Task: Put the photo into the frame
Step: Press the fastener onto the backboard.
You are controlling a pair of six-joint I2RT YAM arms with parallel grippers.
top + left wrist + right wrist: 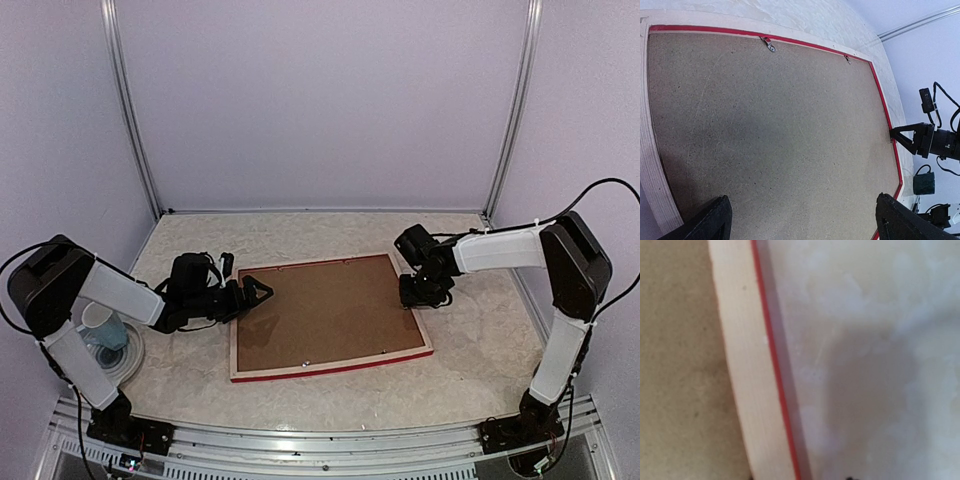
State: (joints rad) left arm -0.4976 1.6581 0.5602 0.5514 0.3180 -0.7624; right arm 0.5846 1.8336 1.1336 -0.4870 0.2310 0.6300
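Left fingers [715, 220] spread wide and empty over the face-down frame's [330, 367] near edge, brown backing panel [320, 315] stretching ahead of them, no photo in sight, right fingers [897, 134] at the opposite edge, grip unclear; likely opening the back, so the clips [769, 45] need turning next.

The frame [330, 367] with its backing panel [325, 310] occupies the centre of the table [300, 235]; the left gripper [264, 292] blocks its left edge, the right gripper [410, 298] its right edge; the far and near strips are passable; a pale blue cup [103, 325] on a white disc [132, 358] obstructs the near-left corner; walls [320, 100] close the far, left and right sides.
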